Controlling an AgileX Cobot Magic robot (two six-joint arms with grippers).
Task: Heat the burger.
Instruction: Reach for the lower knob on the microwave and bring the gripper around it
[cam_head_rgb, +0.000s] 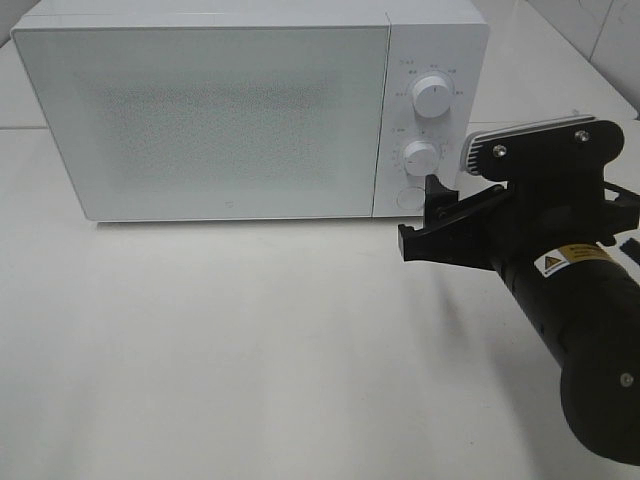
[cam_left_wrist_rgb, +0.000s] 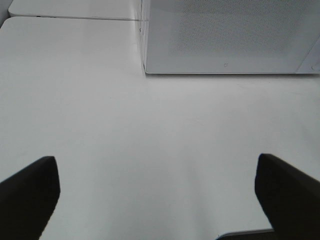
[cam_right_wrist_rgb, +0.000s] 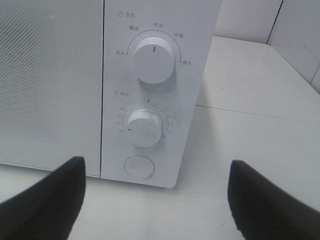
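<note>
- Exterior high view: a white microwave (cam_head_rgb: 200, 110) was seen on a white table (cam_head_rgb: 200, 350), with its door shut.
- The right claw (cam_head_rgb: 420, 222) was held released and empty just in front of the control panel, near the lower dial (cam_right_wrist_rgb: 144, 128) and the round button (cam_right_wrist_rgb: 139, 167). It was probably placed there so that a control could be worked.
- The left claw (cam_left_wrist_rgb: 157, 200) was spread wide above the table, well apart from the microwave, with nothing grasped.
- The burger was shown in no view. It was perhaps shut behind the door, beside the panel faced by the right claw, but this could not be told.
</note>
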